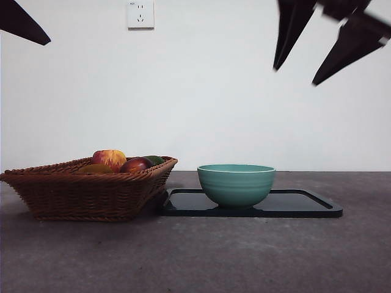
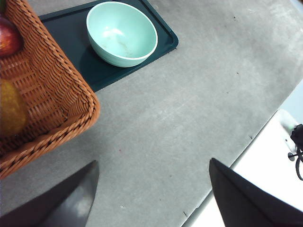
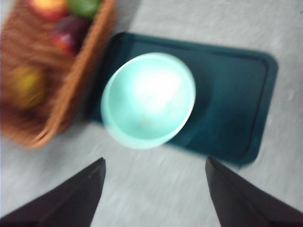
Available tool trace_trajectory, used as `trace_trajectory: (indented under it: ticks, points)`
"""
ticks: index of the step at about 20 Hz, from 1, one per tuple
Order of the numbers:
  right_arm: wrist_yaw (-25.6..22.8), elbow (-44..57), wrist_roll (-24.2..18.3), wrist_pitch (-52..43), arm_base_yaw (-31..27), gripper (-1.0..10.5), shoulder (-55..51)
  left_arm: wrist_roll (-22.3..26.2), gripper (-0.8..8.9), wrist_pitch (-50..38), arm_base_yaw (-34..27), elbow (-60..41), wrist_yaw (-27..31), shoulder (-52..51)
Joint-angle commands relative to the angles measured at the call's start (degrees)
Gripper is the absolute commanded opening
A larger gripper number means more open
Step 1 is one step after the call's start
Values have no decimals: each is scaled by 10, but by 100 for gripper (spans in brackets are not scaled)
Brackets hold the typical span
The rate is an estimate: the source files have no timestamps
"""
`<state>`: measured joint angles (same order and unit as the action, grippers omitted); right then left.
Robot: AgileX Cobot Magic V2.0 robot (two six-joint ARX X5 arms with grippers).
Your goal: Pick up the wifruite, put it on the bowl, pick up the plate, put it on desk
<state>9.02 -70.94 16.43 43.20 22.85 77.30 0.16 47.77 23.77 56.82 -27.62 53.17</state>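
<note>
Desk [image 1: 195, 256] bare in front | bowl [image 1: 236, 183] empty on black tray [image 1: 305, 204], basket [image 1: 85, 189] with fruit beside | right hand [image 1: 330, 43] high above, wide open, empty | step: lining up over bowl; next descend onto bowl

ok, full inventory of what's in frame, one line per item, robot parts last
bowl: 1, mint green, empty, standing on the tray toward its basket end
tray: 1, glossy black, flat on the desk beside the basket
basket: 1, brown wicker, on the desk, its corner against the tray
fruit: several, red-yellow, dark red, green and yellowish, in the basket
desk: 1, dark grey-brown, under everything
wall socket: 1, white, on the wall behind
left gripper: 1, black, jaws open, above bare desk
right gripper: 1, black, jaws open, above the bowl and tray
</note>
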Motion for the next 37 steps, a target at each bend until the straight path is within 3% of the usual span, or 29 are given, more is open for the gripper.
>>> trace_trajectory:
  ticks: [1,13,22,25,32,37]
  points:
    - [-1,-44,-25,-4,-9,338,69,7,374,-6,3,8,-5,3]
    - [-1,-77,-39,-88,-17,333,279,7,373,-6,3,8,-5,3]
    - [-1,-77,-39,-112,-17,122,316,7,373,-6,3,8,-5,3]
    - [-1,-77,-39,-115,-17,8,316,7,374,-6,3,8,-5,3]
    - [-1,-77,-48,-96,-17,8,236,7,373,-6,3,8,-5,3]
    - [4,-77,-84,12,-10,8,102,7,373,-6,3,8,-5,3]
